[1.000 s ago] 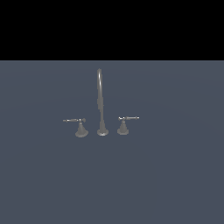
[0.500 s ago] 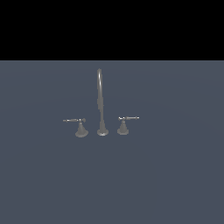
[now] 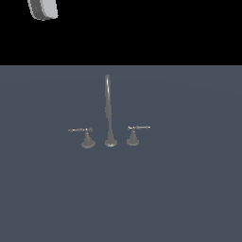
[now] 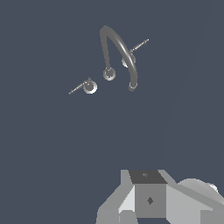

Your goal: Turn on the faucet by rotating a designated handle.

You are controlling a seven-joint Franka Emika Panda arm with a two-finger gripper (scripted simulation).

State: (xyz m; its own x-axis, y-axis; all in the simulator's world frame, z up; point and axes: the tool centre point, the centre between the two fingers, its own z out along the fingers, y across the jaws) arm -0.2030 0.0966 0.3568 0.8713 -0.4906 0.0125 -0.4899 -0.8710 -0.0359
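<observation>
The faucet (image 3: 109,118) is a small dull-grey set standing on the flat grey-blue surface, with a tall thin gooseneck spout on a round foot. The handle (image 3: 86,137) is the cone on the exterior view's left, its thin lever rod pointing left. Its twin (image 3: 133,135) on the right points the other way. From above, the wrist view shows the faucet (image 4: 118,48) and the handle (image 4: 89,86) far from my gripper (image 4: 148,201). Only the gripper's grey body shows at the frame edge; its fingertips are hidden. It touches nothing.
A white and grey piece of the arm (image 3: 43,8) hangs at the exterior view's top left, high above the surface. The grey-blue surface (image 3: 189,189) stretches flat all around the faucet.
A white and grey piece of the arm has come into the exterior view's top left corner. The faucet and both levers stand as before.
</observation>
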